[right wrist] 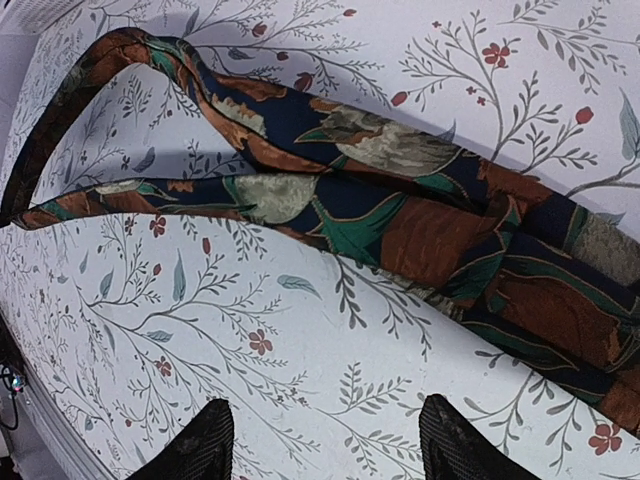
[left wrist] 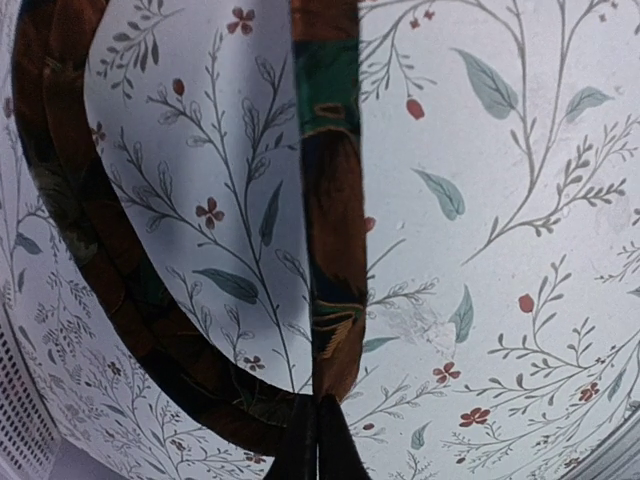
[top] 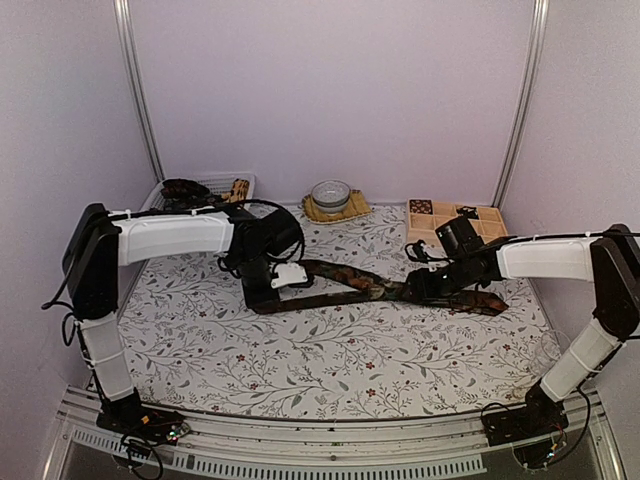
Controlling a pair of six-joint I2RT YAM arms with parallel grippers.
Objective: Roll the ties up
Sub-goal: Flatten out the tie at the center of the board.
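Pale lilac walls [top: 330, 90] enclosed a table covered by a floral-print tablecloth [top: 330, 370]. The dark, leaf-patterned tie [top: 350, 282] lay across the middle of the cloth, running from the left arm's working end to the right arm's. Its wide blade was bunched and creased on the right. Its narrow part curved in a loose loop on the left and stood partly off the cloth.

The left gripper [left wrist: 318, 452] was closed tightly on the narrow end, with the strip rising straight from its pinched fingertips. The right gripper [right wrist: 325, 450] hovered just above the cloth beside the wide blade, its fingers apart and holding nothing.

At the back stood a white basket [top: 240, 178] containing other ties [top: 190, 190], a bowl [top: 330, 193] on a woven mat [top: 352, 210], and a wooden compartment tray [top: 440, 212].

Probable hazards: with the wide end unrestrained, turning the narrow end would likely drag the whole tie rather than wind it. The twist in the loop could produce a skewed, telescoping roll. A thin edge-grip might let the fabric slip free.
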